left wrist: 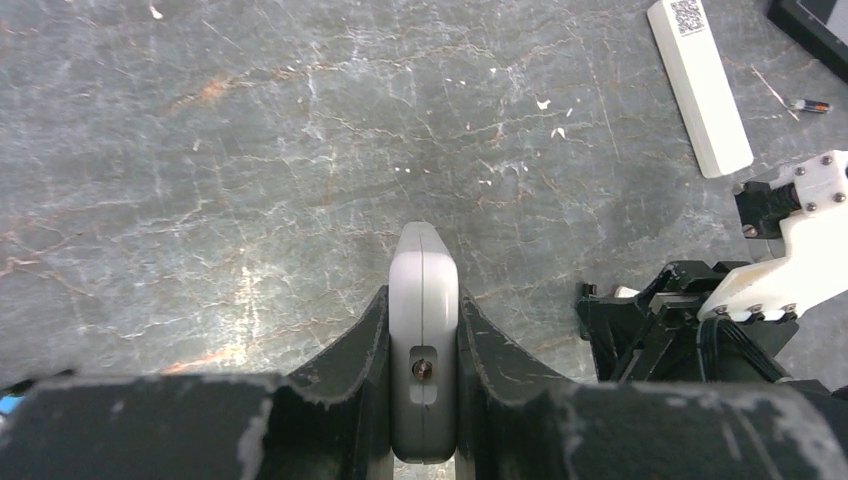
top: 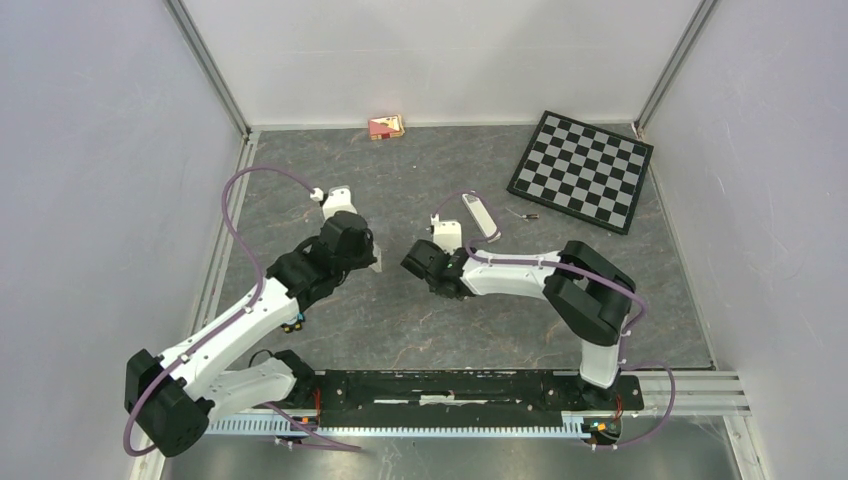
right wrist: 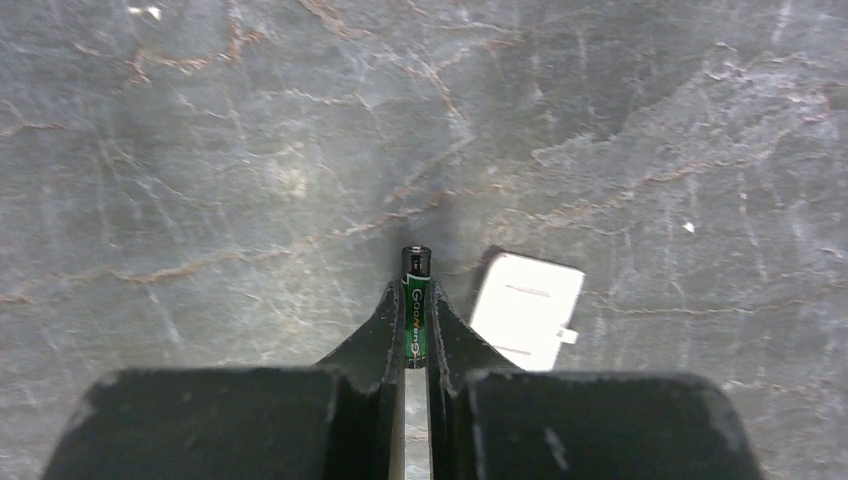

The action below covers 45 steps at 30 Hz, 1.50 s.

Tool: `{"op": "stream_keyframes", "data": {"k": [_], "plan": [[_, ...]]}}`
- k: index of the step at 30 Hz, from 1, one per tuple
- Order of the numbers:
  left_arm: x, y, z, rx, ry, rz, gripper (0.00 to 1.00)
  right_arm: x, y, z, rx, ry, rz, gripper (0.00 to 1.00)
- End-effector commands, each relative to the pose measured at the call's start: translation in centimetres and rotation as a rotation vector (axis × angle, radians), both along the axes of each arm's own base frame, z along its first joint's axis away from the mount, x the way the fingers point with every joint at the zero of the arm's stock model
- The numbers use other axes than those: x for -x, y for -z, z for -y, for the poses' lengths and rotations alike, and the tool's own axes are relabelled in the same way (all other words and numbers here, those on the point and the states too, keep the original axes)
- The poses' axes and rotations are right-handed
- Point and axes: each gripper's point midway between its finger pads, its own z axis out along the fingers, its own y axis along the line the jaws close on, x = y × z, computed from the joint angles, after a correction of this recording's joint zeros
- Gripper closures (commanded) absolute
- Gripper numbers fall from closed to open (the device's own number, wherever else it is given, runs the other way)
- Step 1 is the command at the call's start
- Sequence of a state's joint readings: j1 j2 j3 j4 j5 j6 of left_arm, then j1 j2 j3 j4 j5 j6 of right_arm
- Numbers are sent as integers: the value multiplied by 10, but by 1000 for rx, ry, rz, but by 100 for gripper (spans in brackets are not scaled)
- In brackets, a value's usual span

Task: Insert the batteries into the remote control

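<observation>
My left gripper is shut on a grey-white remote control, held on its edge well above the table, with a small slot and a metal contact facing the camera. In the top view that gripper is left of centre. My right gripper is shut on a slim green and black battery, whose black tip pokes out past the fingertips, low over the table. From above, the right gripper faces the left one across a small gap. A second battery lies near the chessboard.
A white battery cover lies flat just right of my right fingers. A long white bar with a QR code lies behind the right gripper. A chessboard sits at the back right and a small red box by the back wall.
</observation>
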State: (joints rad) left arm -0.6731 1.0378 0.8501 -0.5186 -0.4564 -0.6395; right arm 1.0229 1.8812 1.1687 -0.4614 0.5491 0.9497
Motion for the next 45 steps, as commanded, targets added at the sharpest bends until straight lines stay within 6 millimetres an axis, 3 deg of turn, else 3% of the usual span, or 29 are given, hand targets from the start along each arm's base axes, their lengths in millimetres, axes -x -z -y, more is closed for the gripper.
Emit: {"op": "stream_keyframes", "data": {"k": [1,10,15,20,28,34,45], "plan": [[-5,-11,20,171,47,70,98,-3,-17,18,30,-8,56,95],[-3,-8,34,320,83,138,98,-10,-61,23,-65,-26,129,94],[0,-19,49,467,134,185,98,-17,-109,23,-198,-23,212,94],[2,-46,71,685,201,222,98,-19,-170,18,-367,-26,320,93],[15,-90,99,1033,301,239,98,-20,-233,13,-533,-64,452,92],[20,-105,104,1207,310,220,98,-22,-249,11,-546,-82,496,92],[26,-127,104,1381,315,197,98,-19,-252,21,-544,-86,526,93]]}}
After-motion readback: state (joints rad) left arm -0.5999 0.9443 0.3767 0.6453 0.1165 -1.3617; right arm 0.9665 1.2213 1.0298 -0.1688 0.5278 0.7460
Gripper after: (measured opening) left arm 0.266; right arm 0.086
